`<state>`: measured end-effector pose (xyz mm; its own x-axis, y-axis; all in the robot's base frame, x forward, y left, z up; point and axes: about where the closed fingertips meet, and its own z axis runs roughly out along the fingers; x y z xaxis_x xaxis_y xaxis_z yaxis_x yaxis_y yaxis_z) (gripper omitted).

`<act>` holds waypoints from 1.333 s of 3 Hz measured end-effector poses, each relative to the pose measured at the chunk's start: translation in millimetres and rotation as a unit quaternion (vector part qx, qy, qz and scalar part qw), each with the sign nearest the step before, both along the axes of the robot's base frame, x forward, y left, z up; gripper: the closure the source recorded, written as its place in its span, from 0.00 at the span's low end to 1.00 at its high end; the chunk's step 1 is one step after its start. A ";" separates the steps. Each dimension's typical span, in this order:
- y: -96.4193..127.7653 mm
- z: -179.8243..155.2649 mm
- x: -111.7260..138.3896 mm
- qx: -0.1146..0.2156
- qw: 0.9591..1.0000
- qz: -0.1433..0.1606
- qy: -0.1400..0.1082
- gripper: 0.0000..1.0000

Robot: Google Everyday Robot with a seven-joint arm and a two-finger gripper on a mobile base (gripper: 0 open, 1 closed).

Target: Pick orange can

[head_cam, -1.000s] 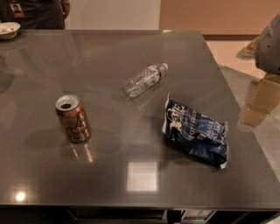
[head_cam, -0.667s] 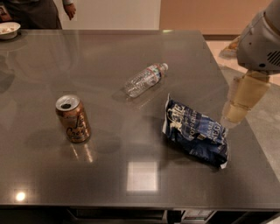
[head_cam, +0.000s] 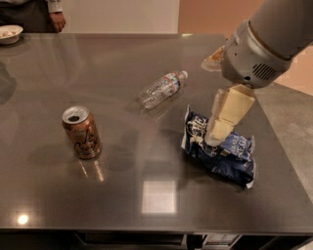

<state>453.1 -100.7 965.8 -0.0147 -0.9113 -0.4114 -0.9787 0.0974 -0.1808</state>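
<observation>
The orange can [head_cam: 82, 133] stands upright on the dark table [head_cam: 98, 73] at the left of centre, its silver top up and dark cursive lettering facing me. My gripper [head_cam: 218, 132] hangs from the grey arm at the right, over the blue chip bag [head_cam: 217, 149], far to the right of the can. It holds nothing that I can see.
A clear plastic bottle [head_cam: 161, 89] lies on its side near the table's middle. A white bowl [head_cam: 9, 33] sits at the far left corner, with a person [head_cam: 34, 12] standing behind it. The table's front edge runs along the bottom.
The arm and gripper have swung in from the right edge, moving left over the blue chip bag. The can, bottle and bag have not moved.
</observation>
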 end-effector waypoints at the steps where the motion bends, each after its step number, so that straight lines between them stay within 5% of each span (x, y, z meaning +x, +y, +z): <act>1: 44.4 -9.5 -5.3 0.030 0.999 0.039 0.000 0.00; 2: 83.3 -19.9 -0.9 0.047 0.997 0.056 0.000 0.00; 4: 139.7 -37.8 27.3 0.076 0.996 0.033 0.020 0.00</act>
<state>480.3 39.1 928.1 0.0240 -0.8383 -0.5446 -0.9900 0.0558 -0.1295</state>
